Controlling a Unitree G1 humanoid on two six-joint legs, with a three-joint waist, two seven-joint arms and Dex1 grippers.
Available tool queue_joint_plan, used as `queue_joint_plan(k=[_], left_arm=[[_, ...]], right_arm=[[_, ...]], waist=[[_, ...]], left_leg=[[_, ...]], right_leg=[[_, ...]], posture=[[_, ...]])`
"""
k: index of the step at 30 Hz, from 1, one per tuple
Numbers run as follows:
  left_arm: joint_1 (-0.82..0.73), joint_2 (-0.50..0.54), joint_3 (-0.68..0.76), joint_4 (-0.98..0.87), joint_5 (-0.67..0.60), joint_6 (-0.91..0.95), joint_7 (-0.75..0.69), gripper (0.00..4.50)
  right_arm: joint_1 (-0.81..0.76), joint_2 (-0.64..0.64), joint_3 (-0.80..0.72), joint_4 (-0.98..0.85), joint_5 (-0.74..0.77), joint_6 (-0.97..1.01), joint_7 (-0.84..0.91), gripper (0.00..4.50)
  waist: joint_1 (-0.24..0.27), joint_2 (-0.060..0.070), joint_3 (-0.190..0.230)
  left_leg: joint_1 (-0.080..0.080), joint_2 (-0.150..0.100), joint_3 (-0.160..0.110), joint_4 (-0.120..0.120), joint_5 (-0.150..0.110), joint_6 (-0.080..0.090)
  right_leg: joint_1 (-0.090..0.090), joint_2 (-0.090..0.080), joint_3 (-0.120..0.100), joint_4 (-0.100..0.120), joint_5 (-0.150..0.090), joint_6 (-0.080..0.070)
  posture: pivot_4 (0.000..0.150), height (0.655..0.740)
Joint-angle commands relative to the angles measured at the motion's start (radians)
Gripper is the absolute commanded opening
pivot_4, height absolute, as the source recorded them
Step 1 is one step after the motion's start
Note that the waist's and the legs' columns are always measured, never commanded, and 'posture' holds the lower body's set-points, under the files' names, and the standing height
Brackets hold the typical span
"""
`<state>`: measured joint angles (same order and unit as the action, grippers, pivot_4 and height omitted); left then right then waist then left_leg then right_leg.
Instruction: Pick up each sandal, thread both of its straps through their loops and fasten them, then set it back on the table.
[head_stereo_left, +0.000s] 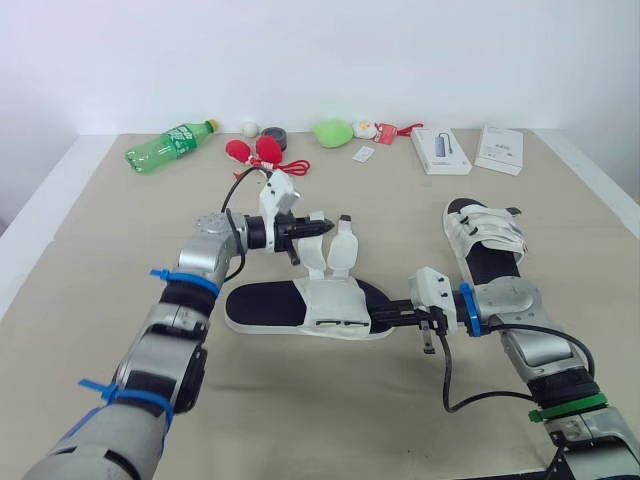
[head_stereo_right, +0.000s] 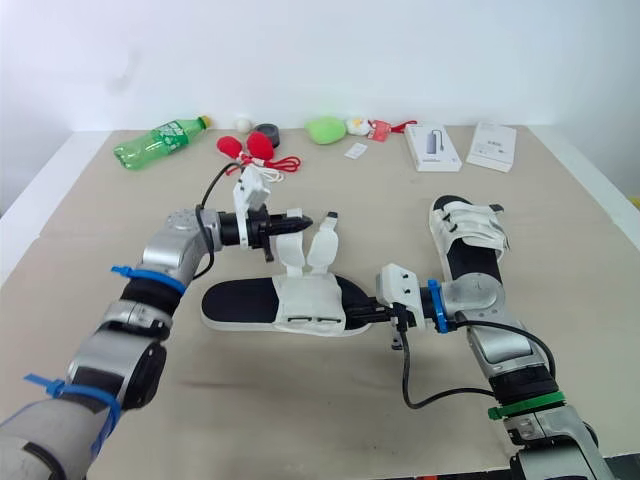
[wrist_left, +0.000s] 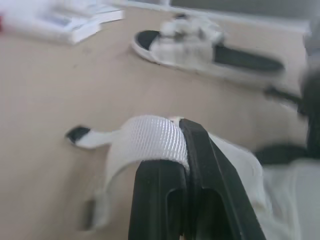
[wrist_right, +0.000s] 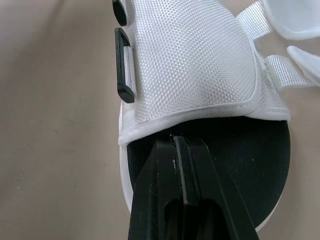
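The strap (wrist_left: 150, 137), seemingly light and floppy, is pinched by the left tool (head_stereo_left: 318, 228), while the right tool (head_stereo_left: 390, 318), fingers pressed together, touches the toe of the probably stiffer-soled sandal (head_stereo_left: 270, 305) lying between them on the worktop (head_stereo_left: 100, 240).

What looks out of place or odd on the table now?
On the near sandal, two straps stand up loose, not through their loops; the left gripper pinches one. The green bottle lies on its side.

White sandal (head_stereo_left: 300, 305) mid-table, straps (head_stereo_left: 330, 248) raised, second sandal (head_stereo_left: 485, 240) flat, right.
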<state>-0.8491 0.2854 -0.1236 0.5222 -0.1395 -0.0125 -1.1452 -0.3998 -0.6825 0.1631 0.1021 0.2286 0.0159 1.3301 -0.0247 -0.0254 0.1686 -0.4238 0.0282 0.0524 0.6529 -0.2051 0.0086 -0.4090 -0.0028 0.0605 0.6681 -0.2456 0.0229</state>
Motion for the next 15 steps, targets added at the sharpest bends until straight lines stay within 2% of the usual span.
queue_joint_plan(k=[1, 3, 5, 7, 9, 15], left_arm=[[0.054, 0.076, -0.072, -0.139, 0.129, -0.477, -0.008, 0.02], [0.04, 0.13, -0.106, -0.103, 0.223, -0.78, 0.034, 0.02], [-0.005, 0.185, -0.127, -0.039, 0.41, -1.156, 0.122, 0.02], [-0.046, 0.188, -0.077, 0.027, 0.573, -1.464, 0.185, 0.02], [-0.07, 0.179, -0.029, 0.077, 0.676, -1.586, 0.258, 0.02], [-0.121, 0.213, 0.007, 0.028, 1.123, -1.602, 0.642, 0.02]], right_arm=[[-0.009, -0.01, 0.005, -0.001, -0.009, -0.012, 0.01, 0.0], [-0.016, -0.01, 0.006, 0.008, -0.01, -0.016, 0.012, 0.0], [-0.022, -0.008, 0.008, 0.017, -0.012, -0.02, 0.016, 0.0], [-0.029, -0.005, 0.013, 0.028, -0.015, -0.026, 0.019, 0.0], [-0.035, -0.001, 0.018, 0.038, -0.018, -0.032, 0.021, 0.0], [-0.051, 0.003, 0.031, 0.061, -0.019, -0.048, 0.032, 0.0]], waist=[[0.001, 0.0, 0.0], [0.004, 0.0, 0.0], [0.004, 0.0, 0.0], [0.004, 0.0, 0.0], [0.004, 0.0, 0.0], [0.002, -0.001, 0.0]], left_leg=[[0.0, 0.0, 0.0, 0.0, 0.0, 0.0], [0.001, 0.0, 0.0, 0.0, 0.0, 0.0], [0.001, 0.0, 0.001, 0.001, 0.0, 0.001], [0.001, 0.0, 0.002, 0.001, 0.001, 0.002], [0.001, 0.0, 0.004, 0.001, 0.001, 0.003], [0.001, 0.0, 0.012, 0.002, 0.0, 0.008]], right_leg=[[0.0, 0.0, 0.0, 0.0, 0.0, 0.0], [0.001, -0.002, 0.001, 0.0, 0.001, -0.001], [0.001, -0.004, 0.001, -0.001, 0.002, -0.001], [0.002, -0.005, 0.002, -0.003, 0.004, 0.0], [0.002, -0.007, 0.002, -0.004, 0.004, 0.0], [0.001, -0.012, 0.001, -0.004, 0.005, 0.003]], posture=[[0.15, 0.74], [0.15, 0.74], [0.15, 0.74], [0.15, 0.74], [0.15, 0.74], [0.15, 0.74]])
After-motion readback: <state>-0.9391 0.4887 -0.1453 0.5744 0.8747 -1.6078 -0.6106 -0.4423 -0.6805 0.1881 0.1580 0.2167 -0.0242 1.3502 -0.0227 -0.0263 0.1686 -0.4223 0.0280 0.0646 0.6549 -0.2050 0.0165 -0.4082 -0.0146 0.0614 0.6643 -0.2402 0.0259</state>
